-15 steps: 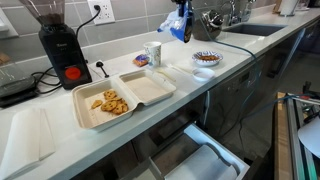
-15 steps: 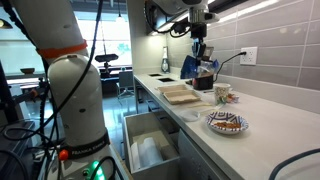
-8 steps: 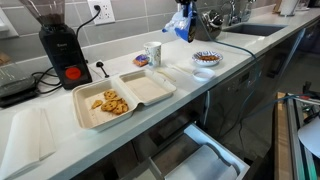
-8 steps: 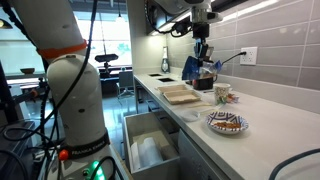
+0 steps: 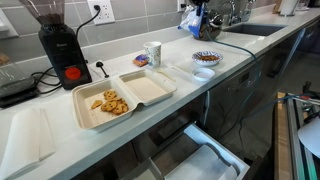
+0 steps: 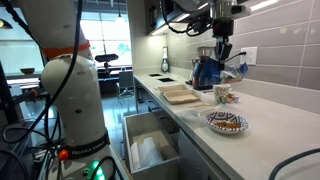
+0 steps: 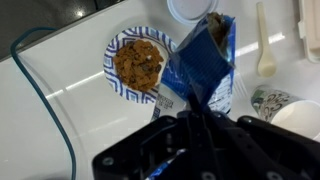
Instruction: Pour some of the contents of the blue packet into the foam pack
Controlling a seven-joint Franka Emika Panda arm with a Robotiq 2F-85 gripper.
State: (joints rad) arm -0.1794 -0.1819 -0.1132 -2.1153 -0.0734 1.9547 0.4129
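— Now, item one: blue packet (image 7: 203,60). Any lettering?
— There's print on a pale patch near its lower corner, too blurred to read. No brand is legible anywhere on the counter (image 5: 245,52).
— Location?
— In the air, held by the gripper (image 7: 196,112), jaws drawn narrow and clamped on one end of it. In the wrist view it sits over the counter just beside the patterned plate (image 7: 137,62) of cereal. In an exterior view the foam pack (image 5: 125,96) lies well apart from it, lid open, cookies in one compartment.
— Orientation?
— In an exterior view the blue packet (image 6: 208,70) hangs below the fingers, long axis roughly upright, slightly tilted. Which end is the opening: the free end.
— Other entries?
— White cup (image 5: 153,52), black grinder (image 5: 60,45), white spoon (image 7: 264,45).
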